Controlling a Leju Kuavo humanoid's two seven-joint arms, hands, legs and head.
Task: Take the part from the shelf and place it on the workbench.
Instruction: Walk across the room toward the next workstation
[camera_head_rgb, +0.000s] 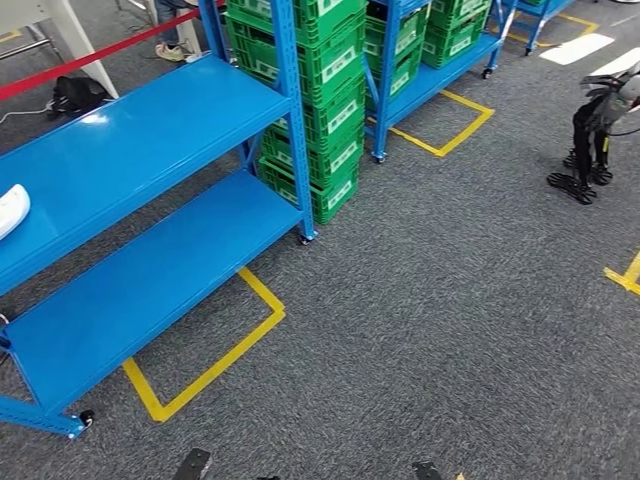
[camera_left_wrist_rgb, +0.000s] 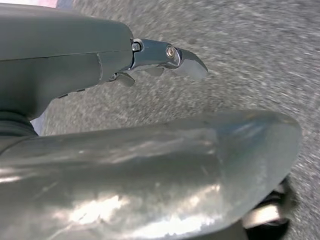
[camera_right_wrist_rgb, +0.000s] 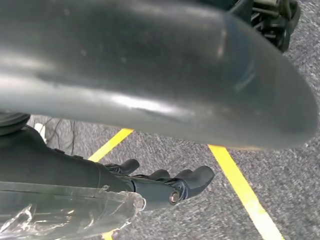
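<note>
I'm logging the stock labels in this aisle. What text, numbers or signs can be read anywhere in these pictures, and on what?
No text can be read.
White labels on the green crates: printing too small and blurred to read.
White part on the blue shelf: no marking visible.
Yellow floor lines: plain tape, no words.
Left hand and right hand: no lettering visible.

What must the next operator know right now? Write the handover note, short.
Left hand: open, holds nothing, over grey carpet.
Right hand: open, fingers straight, holds nothing, above yellow floor tape.
White part: lies on the upper level of the blue shelf, at its left end.
Done: nothing picked.
Left: reach the part, grasp it, carry it to the workbench.
</note>
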